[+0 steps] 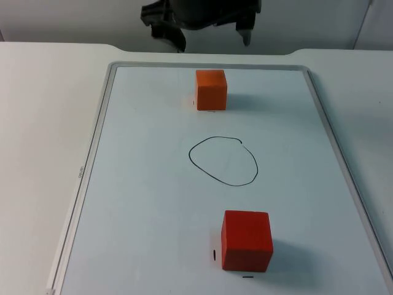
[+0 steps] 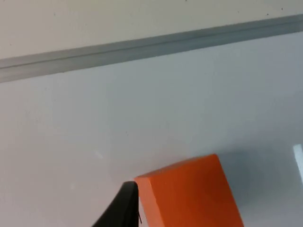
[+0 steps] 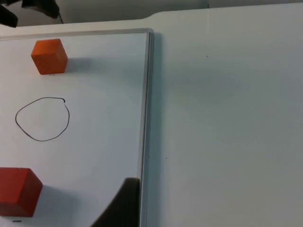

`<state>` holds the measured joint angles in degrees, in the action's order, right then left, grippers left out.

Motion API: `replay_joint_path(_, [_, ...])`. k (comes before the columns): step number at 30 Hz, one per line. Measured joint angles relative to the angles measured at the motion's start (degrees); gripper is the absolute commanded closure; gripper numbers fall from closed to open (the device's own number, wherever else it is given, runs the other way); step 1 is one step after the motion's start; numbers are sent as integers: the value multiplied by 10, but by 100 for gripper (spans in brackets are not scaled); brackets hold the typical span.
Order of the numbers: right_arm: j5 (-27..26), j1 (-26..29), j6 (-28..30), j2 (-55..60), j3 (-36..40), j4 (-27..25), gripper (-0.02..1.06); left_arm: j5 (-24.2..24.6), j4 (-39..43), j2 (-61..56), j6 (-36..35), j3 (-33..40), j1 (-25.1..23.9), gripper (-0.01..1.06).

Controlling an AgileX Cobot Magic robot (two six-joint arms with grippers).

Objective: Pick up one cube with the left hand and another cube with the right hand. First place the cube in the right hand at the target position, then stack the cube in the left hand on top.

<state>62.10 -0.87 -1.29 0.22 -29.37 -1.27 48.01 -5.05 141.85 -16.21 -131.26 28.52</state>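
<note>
Nearest the camera, a red cube [image 1: 246,240] sits on the whiteboard [image 1: 141,203], below the drawn circle [image 1: 223,160]. Beyond the circle stands an orange cube [image 1: 210,90], the left end effector [image 1: 212,38] spread above it. Right end effector: open.

Light: bright, even, diffuse overhead | Shadows: red cube [image 1: 246,240] and orange cube [image 1: 211,90] are casting soft shadows rightward on the whiteboard [image 1: 141,184] | Glare: faint streak showing in left wrist view | Focus: left wrist view is looking slightly soft
</note>
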Motion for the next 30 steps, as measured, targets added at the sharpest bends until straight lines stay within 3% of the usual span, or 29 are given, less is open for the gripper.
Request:
replay_joint_path(12, [0, 0, 0, 0, 0, 0, 0, -9, 80, 42, -63, -4, 22, 1])
replay_joint_path(30, [0, 0, 0, 0, 0, 0, 0, -51, 121, 81, -65, -6, 22, 1])
